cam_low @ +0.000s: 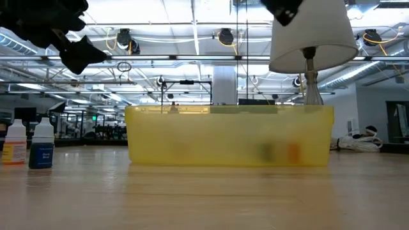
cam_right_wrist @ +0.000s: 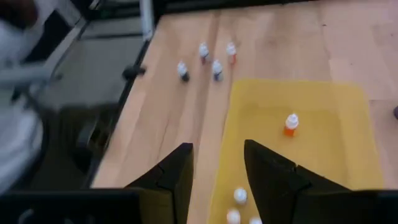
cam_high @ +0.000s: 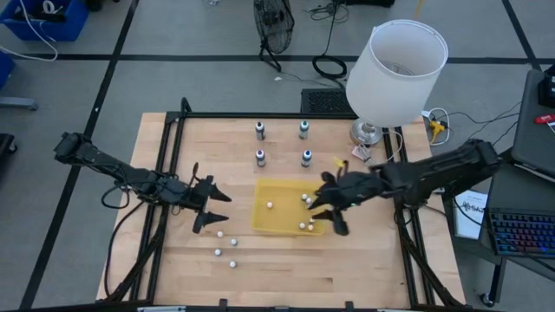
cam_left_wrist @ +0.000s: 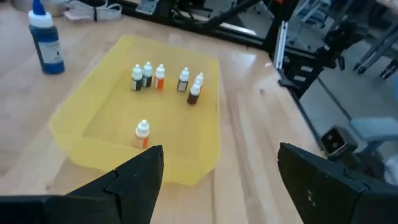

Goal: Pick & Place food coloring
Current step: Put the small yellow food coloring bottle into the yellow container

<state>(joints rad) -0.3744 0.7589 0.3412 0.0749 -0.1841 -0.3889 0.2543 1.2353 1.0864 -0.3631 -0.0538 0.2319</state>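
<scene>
Where the wooden bench [cam_high: 286, 269] spreads under both my arms, a lamp [cam_high: 397, 65] with a white shade stands at its far right corner. A yellow tray [cam_high: 264, 221] sits near the middle of the bench.

My right arm reaches in from the right, and my right gripper [cam_high: 328, 217] hangs over the right-hand end of the tray. Its fingers are parted with nothing between them. My left arm waits on the other side, with my left gripper [cam_high: 215, 208] just left of the tray, spread wide and empty.

Four larger bottles [cam_high: 260, 157] stand in a square on the bench beyond the tray, well apart from both grippers.

The food coloring is split in two groups. Seven tiny dropper bottles [cam_left_wrist: 160, 76] stand upright inside the tray. Six of them cluster toward the end under my right gripper, and one with an orange body [cam_left_wrist: 143, 132] stands alone nearer the middle. Four more tiny bottles [cam_high: 232, 243] remain on the bare bench, just left of the tray's near corner and close below my left gripper.
</scene>
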